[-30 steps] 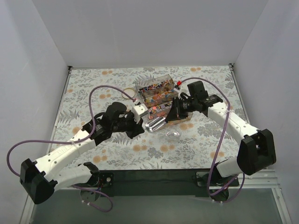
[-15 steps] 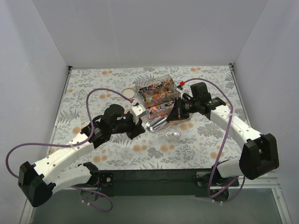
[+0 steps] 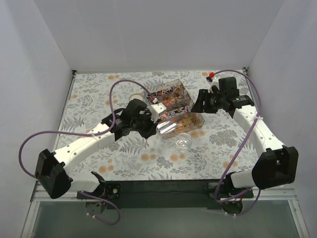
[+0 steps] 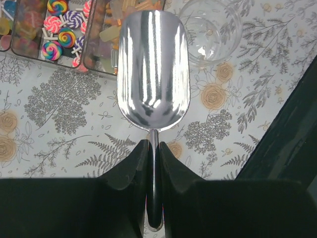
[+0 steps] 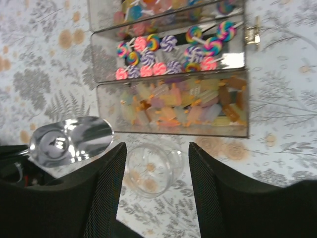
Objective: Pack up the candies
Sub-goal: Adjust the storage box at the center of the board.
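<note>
Candies (image 4: pixel 111 20) lay heaped in the box (image 5: pixel 171 131), just past the lip of the scoop (image 4: pixel 153 69). Left gripper (image 4: pixel 153 158) was clamped on the scoop's handle, with the bowl out ahead and empty. The jar (image 4: pixel 210 29) stood open ahead and off to the side. Right gripper (image 5: pixel 156 148) hung above the box, fingers spread, holding nothing. Those sweets looked light, small and likely slick. They seemed too tiny to pinch, so better lifted from under the pile.

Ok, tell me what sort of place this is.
Probably a robot lab cell: bare white walls box in a floral table, a left arm and right arm are bolted at its near edge, with candy box, scoop and jar laid out.
</note>
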Available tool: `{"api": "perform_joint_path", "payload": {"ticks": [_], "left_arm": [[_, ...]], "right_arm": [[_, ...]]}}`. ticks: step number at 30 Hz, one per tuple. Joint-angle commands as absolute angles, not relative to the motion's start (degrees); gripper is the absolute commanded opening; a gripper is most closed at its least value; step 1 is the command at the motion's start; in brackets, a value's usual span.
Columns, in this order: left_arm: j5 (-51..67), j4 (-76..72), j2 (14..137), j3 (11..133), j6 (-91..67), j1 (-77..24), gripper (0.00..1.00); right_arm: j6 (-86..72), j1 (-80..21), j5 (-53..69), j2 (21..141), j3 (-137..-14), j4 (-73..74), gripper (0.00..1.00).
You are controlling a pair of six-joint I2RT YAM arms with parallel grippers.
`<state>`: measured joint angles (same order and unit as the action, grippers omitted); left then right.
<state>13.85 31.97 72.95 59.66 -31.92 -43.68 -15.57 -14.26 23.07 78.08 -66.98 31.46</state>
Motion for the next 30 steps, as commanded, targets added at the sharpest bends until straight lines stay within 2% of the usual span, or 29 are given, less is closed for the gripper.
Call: {"api": "perform_joint_path", "payload": {"ticks": [1, 5, 11, 20, 30], "left_arm": [[10.65, 42.16, 77.49, 67.90, -28.13, -43.86, 0.00], [10.63, 49.73, 84.19, 77.65, -26.28, -43.86, 0.00], [9.93, 56.77, 92.62, 87.35, -24.35, -43.86, 0.00], [7.47, 58.97, 97.21, 91.84, -21.54, -43.77, 0.00], [5.89, 60.55, 100.72, 93.78, -18.63, -43.86, 0.00]], "right_arm": [[-10.55, -14.06, 10.74, 80.59, -70.92, 33.05, 0.60], [-9.14, -13.97, 2.66, 84.54, -73.64, 32.87, 0.60], [-9.06, -13.97, 0.35, 90.87, -77.07, 31.21, 0.59], [-2.30, -13.97, 3.87, 97.73, -76.65, 27.95, 0.51], [-0.18, -14.50, 4.31, 98.43, -66.62, 20.31, 0.38]]}}
